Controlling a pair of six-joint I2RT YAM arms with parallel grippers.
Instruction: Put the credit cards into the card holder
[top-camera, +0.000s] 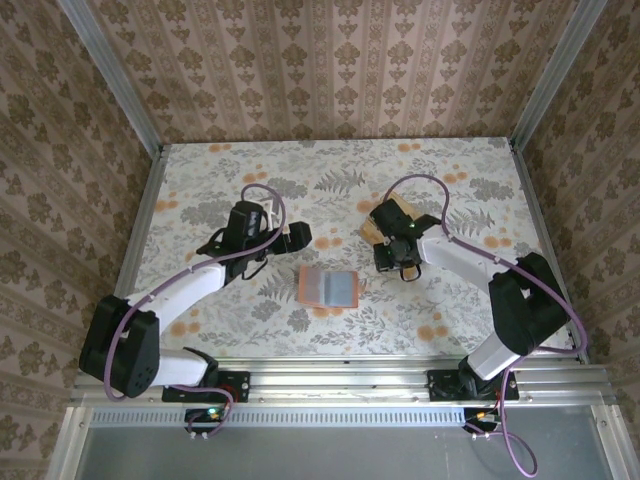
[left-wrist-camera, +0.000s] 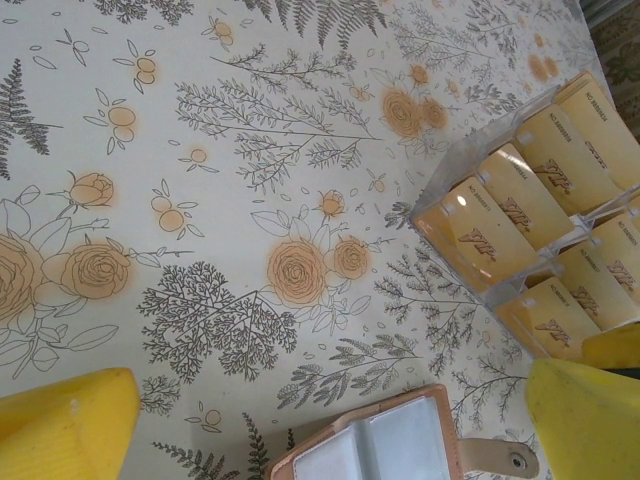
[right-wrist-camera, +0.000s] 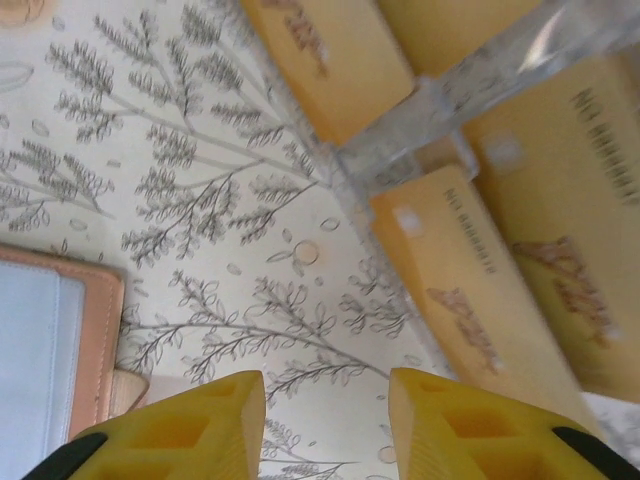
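Note:
The card holder (top-camera: 328, 288) lies open on the floral table, reddish-brown rim around a greyish slotted inside. It shows at the bottom of the left wrist view (left-wrist-camera: 385, 445) and at the left edge of the right wrist view (right-wrist-camera: 55, 340). Several tan credit cards (top-camera: 392, 214) stand in a clear rack; they also show as credit cards (left-wrist-camera: 520, 210) and credit cards (right-wrist-camera: 470, 280). My left gripper (top-camera: 297, 236) (left-wrist-camera: 330, 390) hovers wide open just behind the holder, nothing between its fingers. My right gripper (top-camera: 393, 262) (right-wrist-camera: 325, 395) is open and holds nothing, its fingers just in front of the cards.
The clear acrylic rack (right-wrist-camera: 440, 110) holding the cards stands right of centre. The holder's strap with a snap (left-wrist-camera: 495, 458) sticks out toward the rack. Patterned walls and metal rails (top-camera: 140, 215) bound the table.

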